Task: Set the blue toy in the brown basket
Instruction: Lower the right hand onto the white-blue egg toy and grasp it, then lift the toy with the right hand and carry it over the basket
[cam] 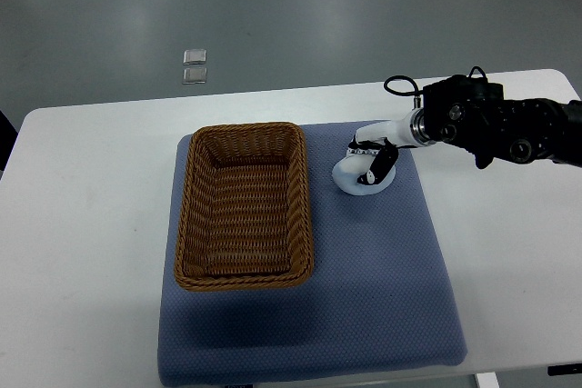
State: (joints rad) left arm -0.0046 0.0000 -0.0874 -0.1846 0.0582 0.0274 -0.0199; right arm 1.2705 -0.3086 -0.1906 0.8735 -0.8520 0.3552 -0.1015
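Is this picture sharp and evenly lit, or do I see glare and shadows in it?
Top view: light is soft and even; the grey floor shows pale sheen patches; the brown wicker basket casts a faint shadow on the blue-grey mat; the white table is bright but not blown out; the right hand over a pale object looks slightly soft, so its details are hard to read.
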